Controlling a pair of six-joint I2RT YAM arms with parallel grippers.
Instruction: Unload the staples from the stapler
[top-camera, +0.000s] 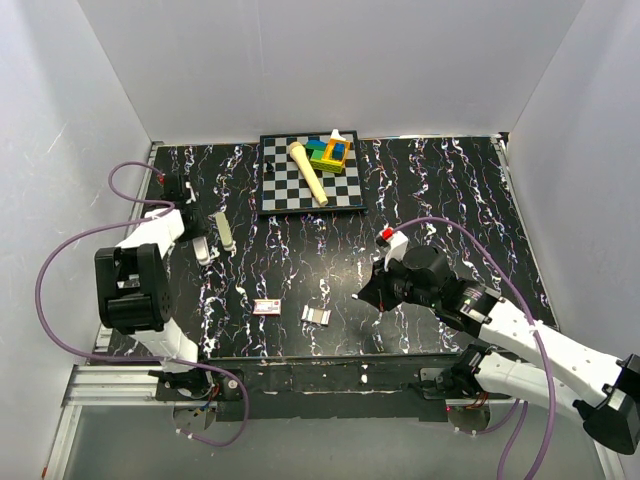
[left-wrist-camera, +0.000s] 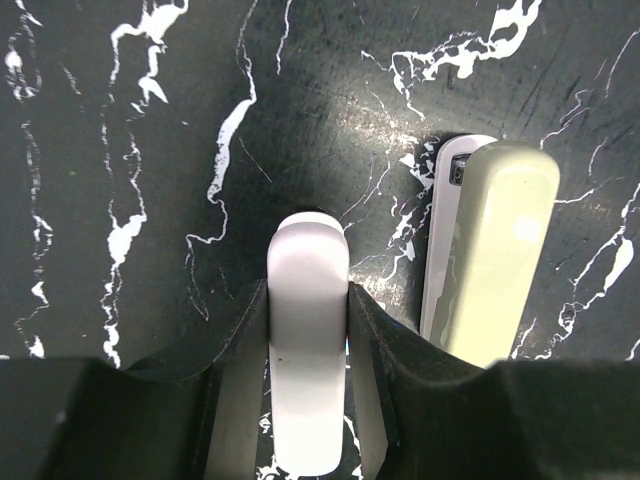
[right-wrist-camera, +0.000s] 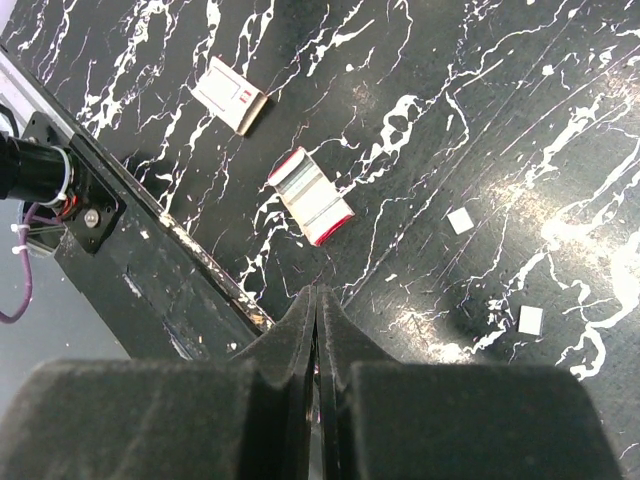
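Several staples (right-wrist-camera: 310, 200), just beyond closed right fingers (right-wrist-camera: 285, 345), not touching

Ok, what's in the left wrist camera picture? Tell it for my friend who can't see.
The left gripper clamps a white, rounded plastic bar between its dark fingers. Beside it, to the picture's right, lies a pale green stapler with a white base, both over a black table streaked with white.

Lighting bright, even, from overhead, diffused by white walls (top-camera: 300, 60). Shadows short and faint. Soft glare patches on the table (top-camera: 430, 200) in both wrist views. Right end effector (right-wrist-camera: 317, 300) near lens dark, slightly blurred. Overhead view sharp.
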